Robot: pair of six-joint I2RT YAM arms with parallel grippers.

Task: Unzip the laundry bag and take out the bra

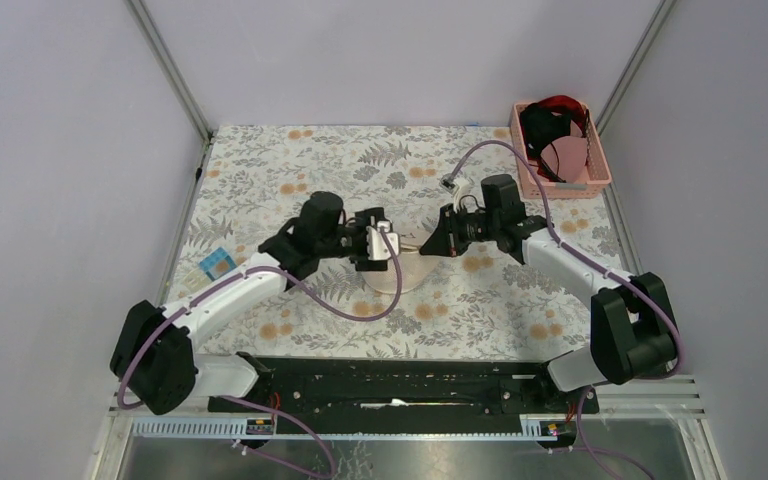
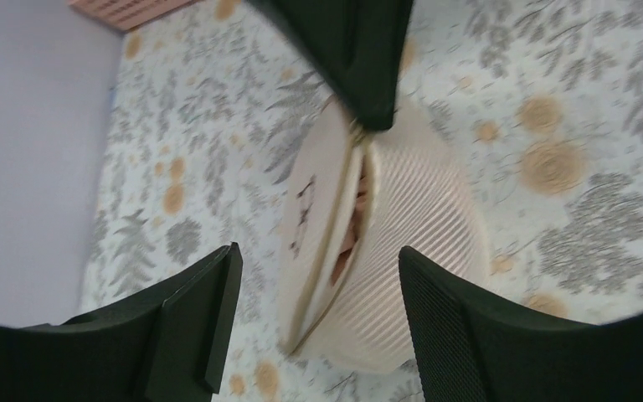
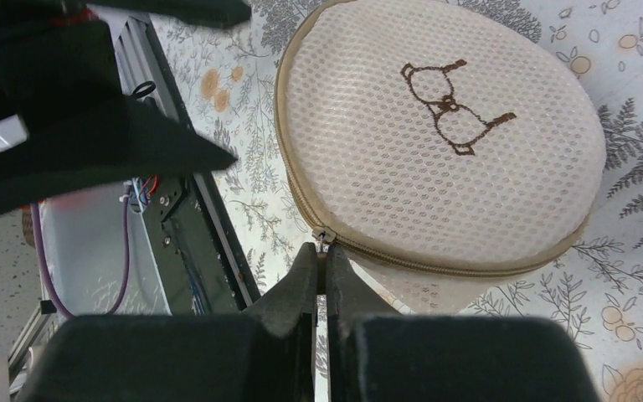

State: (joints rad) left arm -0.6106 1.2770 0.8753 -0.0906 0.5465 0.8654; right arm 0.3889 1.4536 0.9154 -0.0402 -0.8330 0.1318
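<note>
Two black fingers of the right gripper are pressed together on the small metal zip pull at the near edge of the round cream-white mesh laundry bag, whose top face carries a small dark line drawing. The bag is held up over the floral-patterned bench near its middle, between the two grippers, with the right gripper at its right side. The left gripper is at the bag's left side. Its fingers are spread wide and hold nothing, and the bag lies in the gap ahead of them; whether they touch it cannot be told. In the left wrist view the bag's two halves gape along one edge, and the soft pale pink bra shows inside the opening. A pink plastic slatted basket stands at the far right corner of the bench, well apart from the bag, with black and red garments in it.
</note>
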